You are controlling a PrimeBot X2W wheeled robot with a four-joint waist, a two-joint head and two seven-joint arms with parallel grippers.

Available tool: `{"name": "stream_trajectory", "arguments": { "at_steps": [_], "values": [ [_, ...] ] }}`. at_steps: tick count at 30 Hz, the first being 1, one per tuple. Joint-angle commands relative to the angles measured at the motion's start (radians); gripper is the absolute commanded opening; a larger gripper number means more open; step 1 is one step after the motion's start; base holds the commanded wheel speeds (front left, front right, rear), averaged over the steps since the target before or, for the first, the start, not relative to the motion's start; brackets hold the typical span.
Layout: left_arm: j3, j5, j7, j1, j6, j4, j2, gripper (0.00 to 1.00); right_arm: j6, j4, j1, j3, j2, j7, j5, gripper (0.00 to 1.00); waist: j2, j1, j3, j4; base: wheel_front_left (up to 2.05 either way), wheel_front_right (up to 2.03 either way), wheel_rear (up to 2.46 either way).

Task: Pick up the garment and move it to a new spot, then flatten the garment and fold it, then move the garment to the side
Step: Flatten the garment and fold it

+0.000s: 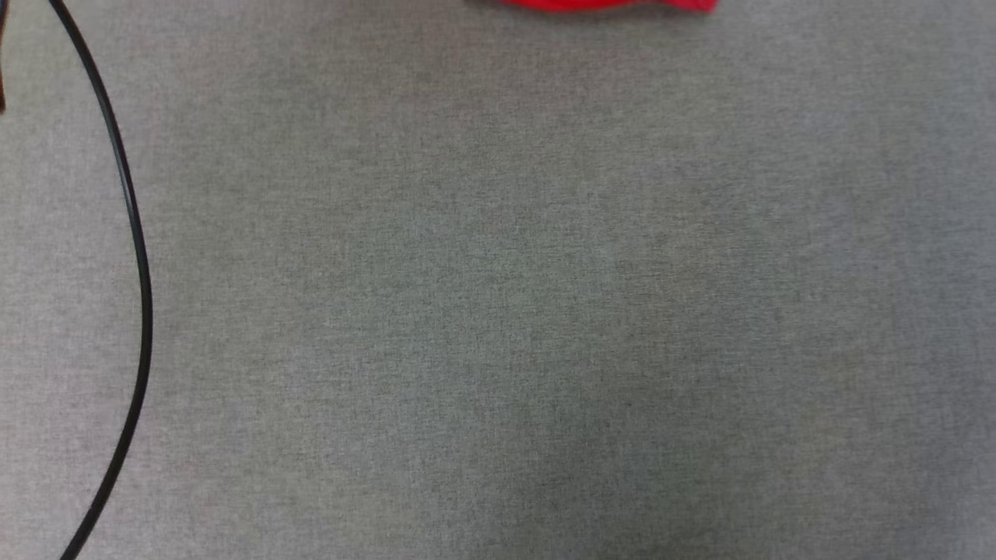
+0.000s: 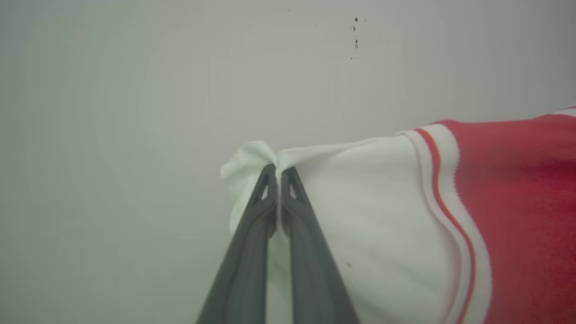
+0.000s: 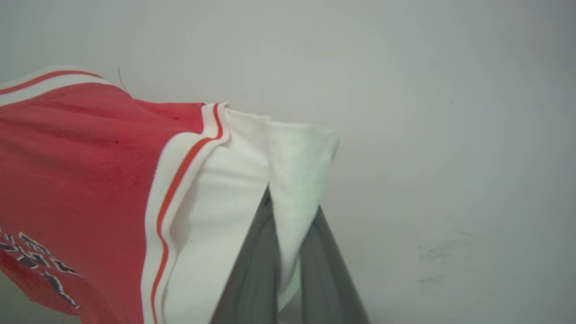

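Note:
The garment [image 2: 517, 216] is a red jersey with white sleeves and red-white striped trim. It hangs in the air in front of a pale wall, stretched between my two grippers. My left gripper [image 2: 278, 173] is shut on the edge of one white sleeve. My right gripper [image 3: 292, 211] is shut on the other white sleeve [image 3: 297, 157], whose cloth covers the fingertips. Black white-outlined letters [image 3: 36, 258] show on the red body in the right wrist view. In the head view a red strip of the garment [image 1: 607, 5] shows at the top edge.
A grey fabric-covered surface [image 1: 498, 311] lies below in the head view. A thin black cable [image 1: 136, 233] curves down its left side. Behind the garment stands a pale wall [image 2: 135, 90] with a few dark specks [image 2: 355, 31].

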Motion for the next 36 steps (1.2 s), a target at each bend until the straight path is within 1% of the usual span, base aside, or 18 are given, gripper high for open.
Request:
{"name": "stream_trajectory", "arguments": {
  "at_steps": [1, 4, 9, 13, 20, 23, 26, 31, 32, 36],
  "values": [
    [0.007, -0.001, -0.014, -0.021, -0.002, 0.029, 0.013, 0.0, -0.003, 0.029, -0.027, 0.007, -0.015, -0.014, -0.015, 0.0, 0.0, -0.0002, 0.008, 0.007, 0.0, 0.0, 0.0],
    [0.01, -0.005, -0.032, -0.052, -0.009, 0.071, 0.007, 0.0, -0.003, 0.071, -0.073, 0.028, -0.012, -0.038, -0.01, 0.0, 0.0, -0.0002, 0.044, 0.007, 0.0, 0.0, 0.0],
    [0.009, -0.022, -0.059, -0.076, -0.044, 0.143, -0.007, 0.0, -0.003, 0.121, -0.115, 0.072, 0.011, -0.083, 0.014, 0.0, 0.0, -0.0002, 0.104, 0.007, 0.0, 0.0, 0.0],
    [0.017, -0.051, -0.079, -0.05, -0.074, 0.21, -0.026, 0.0, -0.003, 0.163, -0.112, 0.111, 0.028, -0.104, 0.048, 0.0, 0.0, -0.0002, 0.142, 0.005, 0.0, 0.0, 0.0],
    [0.032, -0.102, -0.107, -0.011, -0.131, 0.312, -0.058, 0.0, -0.003, 0.209, -0.079, 0.187, 0.032, -0.132, 0.115, 0.0, 0.0, -0.0002, 0.183, 0.008, 0.0, 0.0, 0.0],
    [0.034, -0.12, -0.138, 0.034, -0.154, 0.349, -0.07, 0.0, -0.003, 0.206, -0.026, 0.227, 0.024, -0.16, 0.153, 0.0, 0.0, -0.0002, 0.176, 0.011, 0.0, 0.0, 0.0],
    [0.031, -0.126, -0.182, 0.118, -0.168, 0.378, -0.074, 0.0, -0.002, 0.188, 0.068, 0.263, 0.016, -0.197, 0.204, 0.0, 0.0, -0.0002, 0.153, 0.011, 0.0, 0.0, 0.0],
    [0.032, -0.149, -0.242, 0.301, -0.201, 0.401, -0.089, 0.0, -0.003, 0.155, 0.27, 0.311, -0.022, -0.262, 0.27, 0.0, 0.0, -0.0002, 0.085, 0.015, 0.0, 0.0, 0.0],
    [0.041, -0.167, -0.252, 0.34, -0.204, 0.398, -0.095, 0.0, -0.003, 0.144, 0.312, 0.317, -0.026, -0.277, 0.287, 0.0, 0.0, -0.0002, 0.07, 0.017, 0.0, 0.0, 0.0],
    [0.036, -0.176, -0.271, 0.513, -0.214, 0.378, -0.111, 0.0, -0.003, 0.099, 0.493, 0.328, -0.054, -0.328, 0.332, 0.0, 0.0, -0.0002, 0.001, 0.025, 0.0, 0.0, 0.0]
  ]
}}
